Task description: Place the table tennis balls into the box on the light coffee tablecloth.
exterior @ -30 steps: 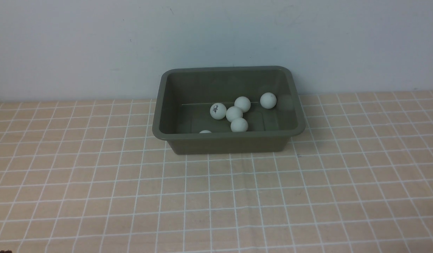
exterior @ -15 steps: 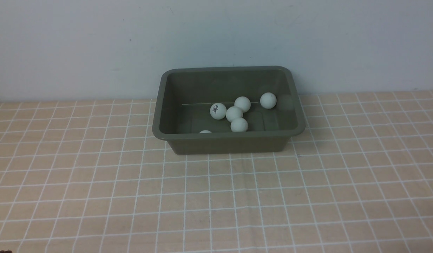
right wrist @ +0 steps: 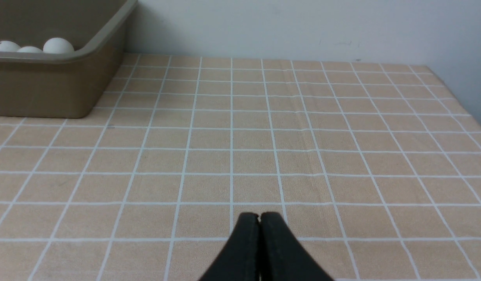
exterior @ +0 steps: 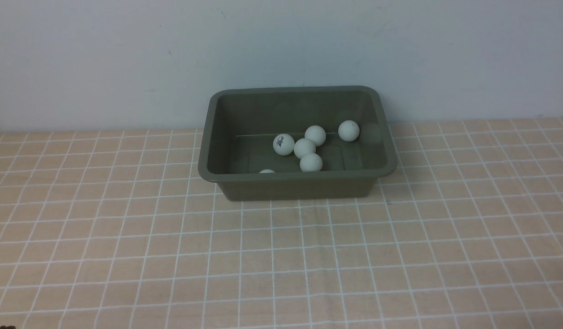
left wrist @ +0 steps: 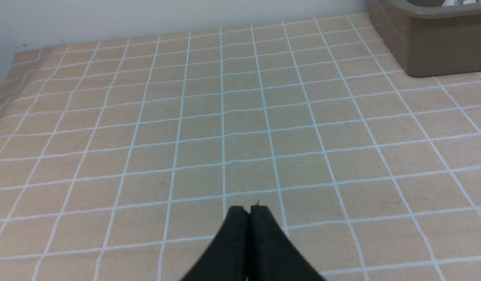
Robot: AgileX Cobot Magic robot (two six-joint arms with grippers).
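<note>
Black left gripper [left wrist: 248,210] and right gripper [right wrist: 260,217], both closed, low over tablecloth [left wrist: 240,117]

I can read nothing here. 1 table tennis ball [exterior: 283,144] in the box [exterior: 226,137], at 9 o'clock of the cluster, carries dark print too small to make out.

The box [exterior: 297,185], an olive-green rectangular tub with rounded corners and a flared rim, stands upright on the light coffee tablecloth [exterior: 281,256], near the wall. Six table tennis balls [exterior: 304,147] are visible inside it. Three touch in a cluster near the centre; one beside them carries dark lettering; one lies towards the right wall; one shows only its top above the near rim (remainder hidden). The cloth is peach-beige with a white grid.
</note>
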